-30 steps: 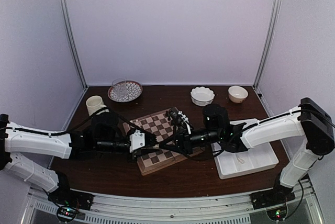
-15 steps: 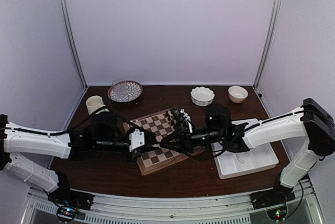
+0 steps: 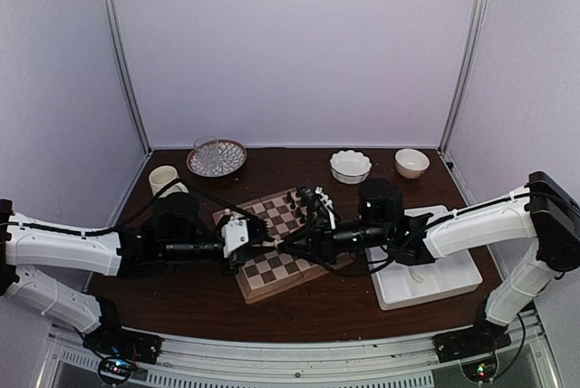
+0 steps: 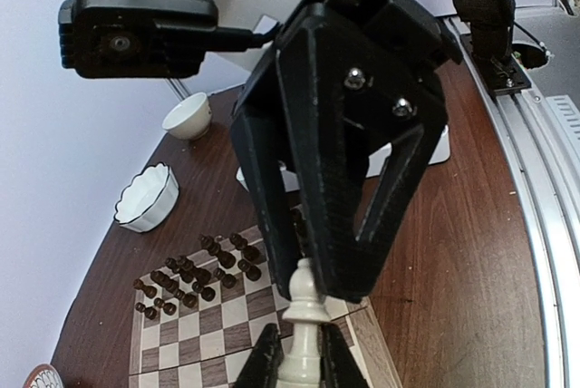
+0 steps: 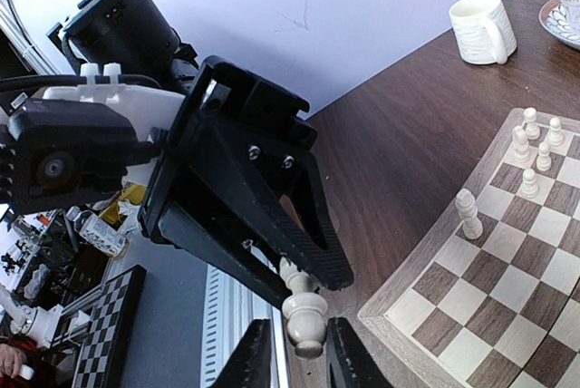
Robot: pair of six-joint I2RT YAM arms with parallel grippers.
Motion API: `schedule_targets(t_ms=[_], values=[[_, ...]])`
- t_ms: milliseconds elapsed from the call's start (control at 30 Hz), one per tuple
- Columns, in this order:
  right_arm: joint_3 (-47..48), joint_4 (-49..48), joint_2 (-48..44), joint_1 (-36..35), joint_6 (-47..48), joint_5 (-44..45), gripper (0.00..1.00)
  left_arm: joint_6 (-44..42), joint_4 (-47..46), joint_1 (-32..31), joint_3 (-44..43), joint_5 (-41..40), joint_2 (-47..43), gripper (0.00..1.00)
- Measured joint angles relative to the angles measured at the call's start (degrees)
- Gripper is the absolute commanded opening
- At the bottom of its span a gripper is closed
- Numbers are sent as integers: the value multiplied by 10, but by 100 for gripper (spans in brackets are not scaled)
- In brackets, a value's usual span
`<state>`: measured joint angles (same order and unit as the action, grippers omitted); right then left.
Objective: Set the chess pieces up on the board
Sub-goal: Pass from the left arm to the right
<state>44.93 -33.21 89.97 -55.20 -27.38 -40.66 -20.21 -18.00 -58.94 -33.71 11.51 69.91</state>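
Chess piece (image 4: 306, 315) seemingly level, head rightward

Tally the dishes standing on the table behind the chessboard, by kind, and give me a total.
2 bowls: scalloped white bowl, plain cream bowl
1 cream mug
1 patterned plate
1 clear glass, standing on that plate
Total: 5

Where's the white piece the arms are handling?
Top view, centre: the white piece is in the air over the board, pinched in the left gripper, with the right gripper open either side of it.
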Motion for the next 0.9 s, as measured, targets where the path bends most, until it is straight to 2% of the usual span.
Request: schedule_targets(t_ms=[133,200,267,367,433,500,700,900], values=[[0,0,0,0,-1,1,4,9,-8,0,1,-3,0,6],[0,-1,0,0,-1,2,1,11,-9,0,1,-4,0,14],[0,1,-2,0,3,4,0,13,-10,0,1,-4,0,32],[1,15,-3,0,7,17,0,13,-12,0,1,-3,0,63],[12,52,-3,0,19,34,0,21,-15,0,1,-4,0,72],[36,105,-2,0,34,52,0,35,-17,0,3,-9,-4,76],[176,323,24,0,102,129,0,85,-11,15,15,-35,-72,80],[308,554,72,-9,159,229,0,120,-13,23,35,-140,-174,80]])
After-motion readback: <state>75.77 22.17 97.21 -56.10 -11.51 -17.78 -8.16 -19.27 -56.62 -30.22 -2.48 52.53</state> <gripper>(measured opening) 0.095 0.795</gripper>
